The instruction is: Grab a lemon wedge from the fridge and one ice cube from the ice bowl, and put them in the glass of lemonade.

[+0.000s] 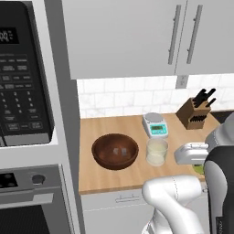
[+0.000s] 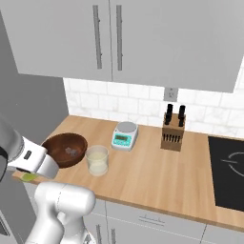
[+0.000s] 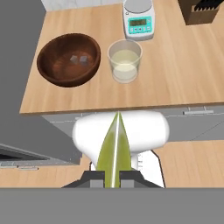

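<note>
Your lemon wedge (image 3: 114, 151) sits pinched between the two dark finger tips of the gripper (image 3: 114, 178), the jaws nearly closed on it; in the hand view its pale yellow-green point rises toward the counter's front edge. From the left base view a sliver of green (image 1: 198, 169) peeks out under the white hand, and from the right base view the same green (image 2: 29, 177) shows below the hand at the counter's front left corner.

Ahead of you on the wooden counter (image 3: 188, 74), the glass of lemonade (image 3: 125, 60) stands upright, just beside the ice bowl (image 3: 68, 59) and to its right, the two close but apart. The dark brown bowl sits toward the counter's left end, with two small ice cubes (image 3: 78, 59) lying on its floor.

Behind the glass, toward the tiled back wall, a small kitchen scale (image 3: 138, 18) with a green display rests flat. Further right along the back edge stands a wooden knife block (image 2: 172, 132) with black handles. In the right base view a black cooktop (image 2: 228, 171) takes up the counter's right end. Grey wall cabinets (image 2: 124, 38) hang above.
</note>
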You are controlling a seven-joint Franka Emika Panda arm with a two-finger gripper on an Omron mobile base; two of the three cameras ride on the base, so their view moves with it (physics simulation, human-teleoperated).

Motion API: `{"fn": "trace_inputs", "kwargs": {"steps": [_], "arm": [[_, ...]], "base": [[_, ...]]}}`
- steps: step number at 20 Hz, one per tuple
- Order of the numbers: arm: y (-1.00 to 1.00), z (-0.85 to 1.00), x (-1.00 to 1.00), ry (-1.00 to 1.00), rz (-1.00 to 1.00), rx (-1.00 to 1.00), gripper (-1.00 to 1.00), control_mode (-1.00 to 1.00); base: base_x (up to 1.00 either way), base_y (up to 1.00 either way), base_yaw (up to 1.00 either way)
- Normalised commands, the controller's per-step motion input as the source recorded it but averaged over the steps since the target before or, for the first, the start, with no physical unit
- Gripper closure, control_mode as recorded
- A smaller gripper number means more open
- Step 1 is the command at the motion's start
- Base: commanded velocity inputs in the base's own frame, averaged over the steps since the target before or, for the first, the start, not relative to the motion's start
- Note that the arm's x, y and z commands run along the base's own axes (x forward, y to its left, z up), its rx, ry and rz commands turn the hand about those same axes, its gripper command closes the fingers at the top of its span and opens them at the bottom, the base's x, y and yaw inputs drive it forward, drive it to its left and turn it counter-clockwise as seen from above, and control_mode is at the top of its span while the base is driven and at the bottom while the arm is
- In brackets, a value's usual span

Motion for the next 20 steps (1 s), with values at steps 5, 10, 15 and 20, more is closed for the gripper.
{"fn": "trace_inputs", "kwargs": {"steps": [5, 10, 15, 20], "arm": [[0.00, 0.00, 0.00, 0.00, 0.00, 0.00, 1.00, 1.00], [0.00, 0.00, 0.62, 0.06, 0.03, 0.00, 1.00, -1.00], [-0.12, 0.00, 0.97, 0.22, 0.09, 0.00, 1.00, -1.00], [-0.27, -0.04, 0.51, 0.08, 0.06, 0.00, 1.00, -1.00]], "base": [[0.00, 0.00, 0.00], [0.01, 0.00, 0.00], [0.00, 0.00, 0.00], [0.00, 0.00, 0.00]]}}
